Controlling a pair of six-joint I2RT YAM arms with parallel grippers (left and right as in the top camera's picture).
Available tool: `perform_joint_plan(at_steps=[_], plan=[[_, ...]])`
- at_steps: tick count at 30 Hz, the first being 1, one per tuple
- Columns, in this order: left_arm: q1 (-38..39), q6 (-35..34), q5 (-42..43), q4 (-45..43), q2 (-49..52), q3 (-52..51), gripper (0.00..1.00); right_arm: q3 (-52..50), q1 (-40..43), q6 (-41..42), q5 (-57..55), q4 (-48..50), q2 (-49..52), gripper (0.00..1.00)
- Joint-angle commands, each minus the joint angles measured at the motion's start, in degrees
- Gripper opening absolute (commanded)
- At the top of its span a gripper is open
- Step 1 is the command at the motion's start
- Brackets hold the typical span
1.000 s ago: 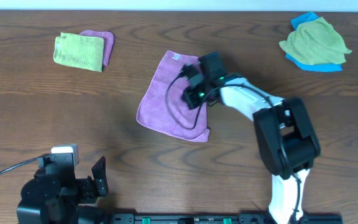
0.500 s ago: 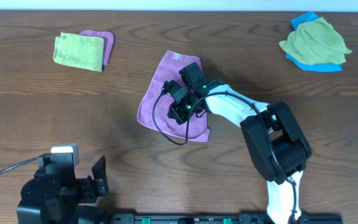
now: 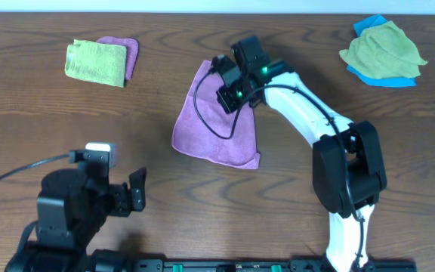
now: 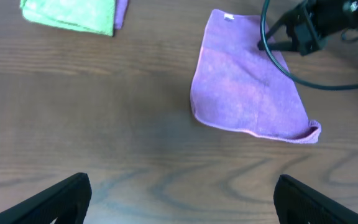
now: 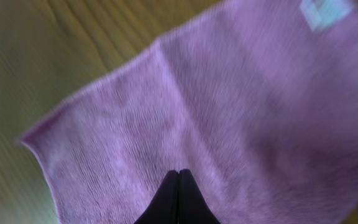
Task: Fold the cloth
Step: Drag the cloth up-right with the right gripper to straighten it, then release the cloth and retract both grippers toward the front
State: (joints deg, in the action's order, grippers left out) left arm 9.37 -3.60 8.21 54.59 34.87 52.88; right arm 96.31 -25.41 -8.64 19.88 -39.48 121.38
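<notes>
Right gripper (image 5: 179,185) hanging over the cloth (image 3: 219,132), jaws pressing together; black cable (image 4: 264,18) looping across the fabric. Lime-green cloth (image 3: 95,62) lying well left. Left gripper (image 4: 182,186) gaping wide. Only right wrist view showing jaws meeting.

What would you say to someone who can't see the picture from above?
A purple cloth lies flat on a brown wooden table, the robot's right hand shut over its upper part. The left hand is open near the front edge. Green cloths lie in both far corners.
</notes>
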Motion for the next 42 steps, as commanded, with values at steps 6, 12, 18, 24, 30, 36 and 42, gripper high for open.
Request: perform_joint_plan(at_steps=[6, 12, 18, 24, 30, 36, 42], plan=[[-0.3, 5.7, 8.2, -7.6, 16.0, -0.4, 0.95, 4.8, 0.6, -1.7, -12.4, -7.5, -5.8, 0.01], [-0.3, 6.6, 15.5, -17.6, 26.0, -0.4, 0.95, 4.8, 7.0, -0.7, -9.1, -12.8, -15.6, 0.01], [-0.3, 8.0, 15.7, -20.0, 24.1, -0.3, 0.95, -0.4, 9.2, -0.6, -13.6, -16.9, -28.2, 0.01], [3.3, 9.0, 11.6, -17.4, 17.9, -0.3, 0.95, -18.1, 8.5, 4.6, -15.7, -12.1, -50.4, 0.01], [10.7, 7.4, 8.5, -13.1, 9.5, -0.3, 0.95, -33.4, 8.4, 10.7, -16.3, -12.8, -71.9, 0.02], [14.8, 2.2, 3.4, -3.2, -2.1, -0.3, 0.95, -41.1, 8.4, 14.1, -15.3, -20.2, -89.8, 0.02], [15.4, -3.0, -2.7, 7.8, -17.2, -0.3, 0.95, -48.6, 8.5, 16.6, -13.9, -21.6, -100.2, 0.02]])
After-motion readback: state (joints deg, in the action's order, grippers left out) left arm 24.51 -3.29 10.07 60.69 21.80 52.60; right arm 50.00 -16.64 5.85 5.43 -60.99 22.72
